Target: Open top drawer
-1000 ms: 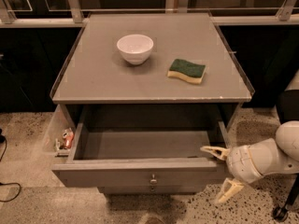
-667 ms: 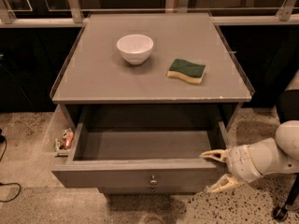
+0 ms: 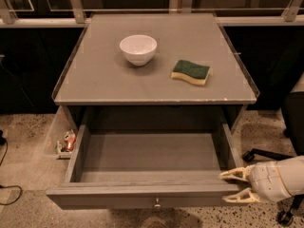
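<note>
The wide grey top drawer point(image 3: 147, 156) stands pulled well out from under the grey bench point(image 3: 95, 75). Its grey inside is bare, and the small round metal knob point(image 3: 156, 204) faces front. The opening looks as good as done! At far right, the white gripper point(image 3: 224, 188) sits at the drawer front's right end, its fingers point(image 3: 235, 175) spread apart either side of the panel.

Arm point(image 3: 278, 182): white, rounded wrist section reaching in from the right edge, low in the view, roughly level.
Gripper point(image 3: 236, 186): lower right, pointing left.
Jaws: pale, tapered, one above the other, tips set apart.
</note>
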Controlling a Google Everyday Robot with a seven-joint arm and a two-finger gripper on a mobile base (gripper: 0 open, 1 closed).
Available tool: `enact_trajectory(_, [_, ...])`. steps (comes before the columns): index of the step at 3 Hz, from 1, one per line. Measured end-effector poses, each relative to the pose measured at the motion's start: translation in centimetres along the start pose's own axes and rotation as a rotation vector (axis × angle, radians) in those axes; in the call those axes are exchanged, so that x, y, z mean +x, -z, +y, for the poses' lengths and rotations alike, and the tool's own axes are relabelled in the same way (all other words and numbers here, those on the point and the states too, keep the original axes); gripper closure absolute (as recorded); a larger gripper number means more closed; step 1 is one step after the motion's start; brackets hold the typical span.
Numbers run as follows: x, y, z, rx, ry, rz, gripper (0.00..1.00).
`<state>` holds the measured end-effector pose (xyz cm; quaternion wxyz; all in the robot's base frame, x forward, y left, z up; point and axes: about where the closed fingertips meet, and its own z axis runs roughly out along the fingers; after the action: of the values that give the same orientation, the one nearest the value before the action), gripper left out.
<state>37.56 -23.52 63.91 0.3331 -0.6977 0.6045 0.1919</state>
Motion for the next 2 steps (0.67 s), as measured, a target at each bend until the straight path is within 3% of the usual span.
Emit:
enact_trajectory(1, [-0.27, 0.14, 0.17, 0.0, 0.0, 0.0, 0.92])
enact_trajectory(2, [-0.27, 0.14, 0.17, 0.0, 0.0, 0.0, 0.69])
